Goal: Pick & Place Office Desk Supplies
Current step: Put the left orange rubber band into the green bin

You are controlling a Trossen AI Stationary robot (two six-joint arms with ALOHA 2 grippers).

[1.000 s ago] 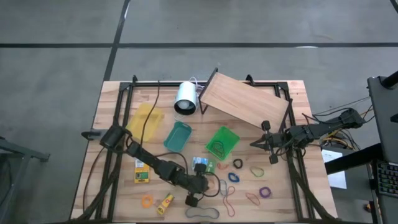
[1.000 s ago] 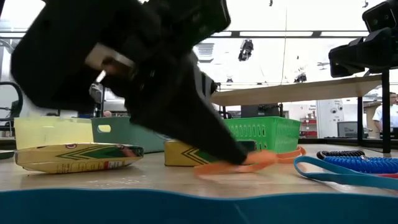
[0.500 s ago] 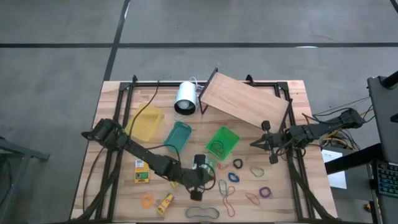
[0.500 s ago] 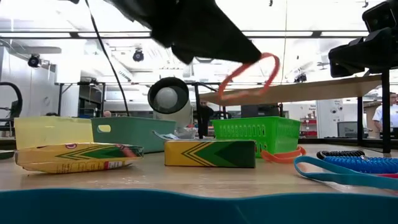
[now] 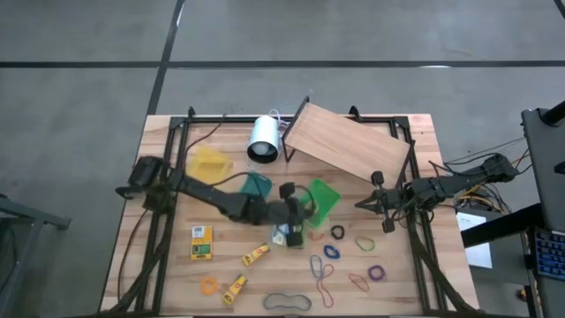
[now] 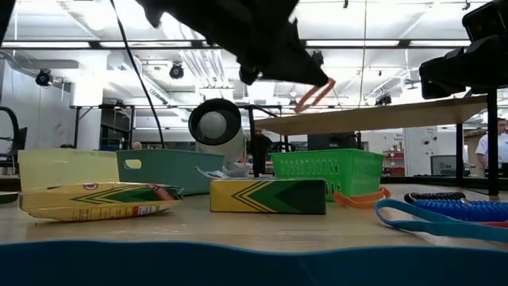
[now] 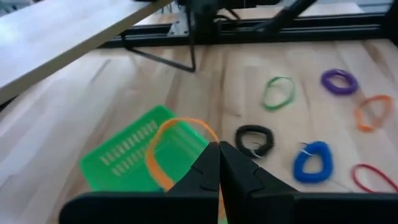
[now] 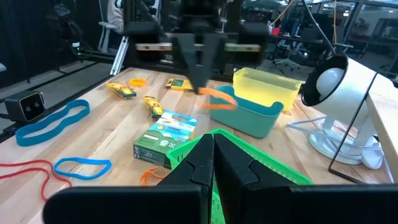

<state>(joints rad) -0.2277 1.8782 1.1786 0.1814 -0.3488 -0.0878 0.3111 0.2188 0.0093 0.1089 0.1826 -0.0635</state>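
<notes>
My left gripper (image 5: 296, 215) is shut on an orange rubber band (image 7: 166, 144) and holds it in the air over the near edge of the green basket (image 5: 318, 200). The low view shows the band (image 6: 314, 94) high above the table. Other supplies lie on the table. They include a black band (image 7: 254, 139), a blue band (image 7: 311, 165), a green band (image 7: 278, 91), a purple band (image 7: 339, 81), a green-and-white packet (image 8: 166, 138), a yellow box (image 5: 202, 243) and yellow tubes (image 5: 255, 255). My right gripper (image 5: 381, 210) waits shut at the table's right side. My left gripper pinches one spot of the orange band's loop (image 7: 200, 131) between its two shut fingertips. The fingers slant downward, coming from the table's left. The rest of the loop stands out beside the fingertips, lifted clear of the table and basket.
A teal bin (image 5: 254, 187) and a yellow bin (image 5: 207, 166) stand left of the green basket. Behind them are a white cylinder (image 5: 263, 139) and a slanted wooden board (image 5: 344, 146) on a black frame. Red (image 5: 323, 288) and grey (image 5: 287, 302) bands lie near the front edge.
My left gripper has risen from the tabletop near the front edge and swung toward the far edge, to the green basket, staying shut. The orange band has come with it, lifted off the table and now clear in the air.
</notes>
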